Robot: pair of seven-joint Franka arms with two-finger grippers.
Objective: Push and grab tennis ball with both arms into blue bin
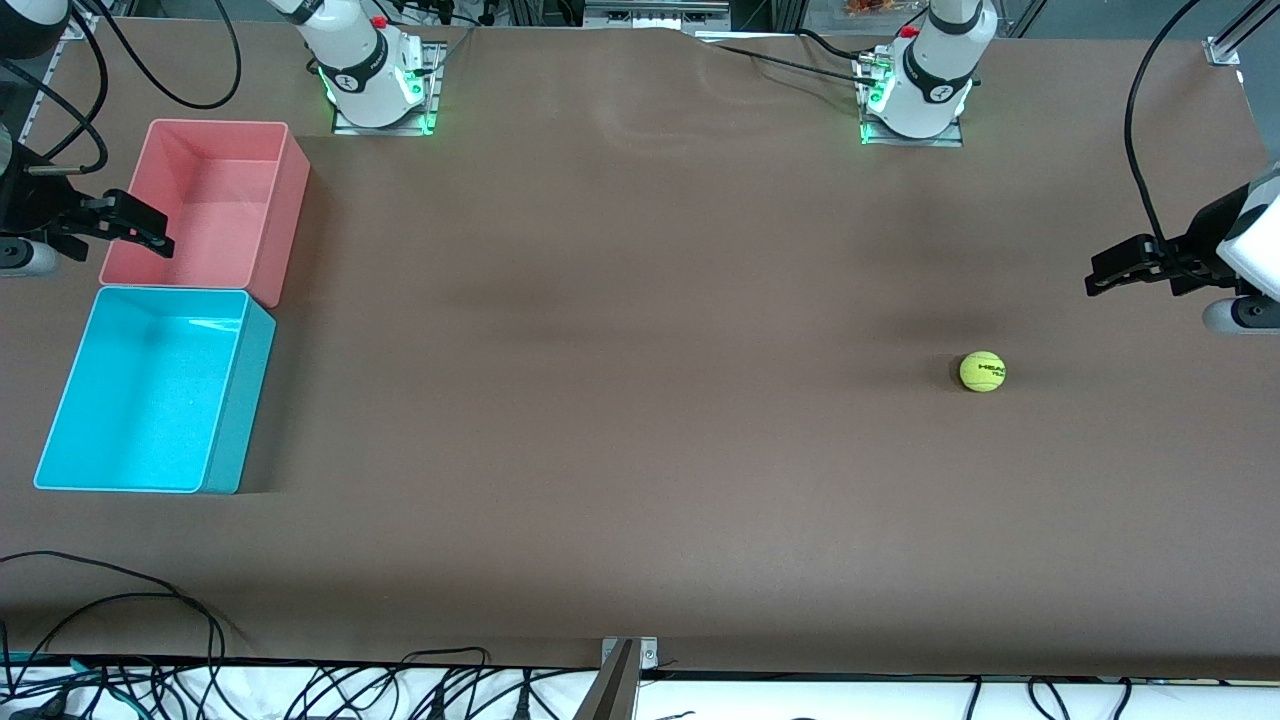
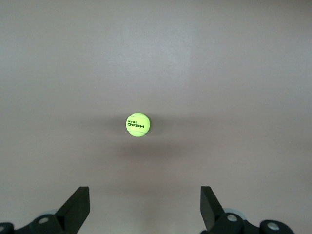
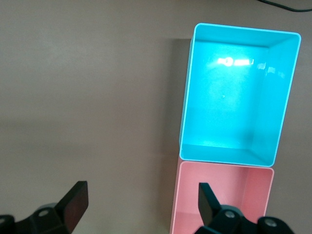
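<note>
The tennis ball (image 1: 982, 371) lies on the brown table toward the left arm's end; it also shows in the left wrist view (image 2: 138, 124), with black lettering. My left gripper (image 1: 1097, 276) hangs open and empty above the table beside the ball, closer to the table's end; its own view (image 2: 145, 197) shows the ball ahead of the spread jaws. The blue bin (image 1: 240, 400) stands empty at the right arm's end and shows in the right wrist view (image 3: 234, 107). My right gripper (image 1: 160, 238) hangs open and empty over the pink bin's inner edge, as its own view (image 3: 141, 192) shows.
The pink bin (image 1: 285, 210) stands empty against the blue bin, farther from the front camera; it also shows in the right wrist view (image 3: 219, 200). Black cables (image 1: 150, 600) lie along the table's near edge. Both arm bases (image 1: 375, 80) stand at the back.
</note>
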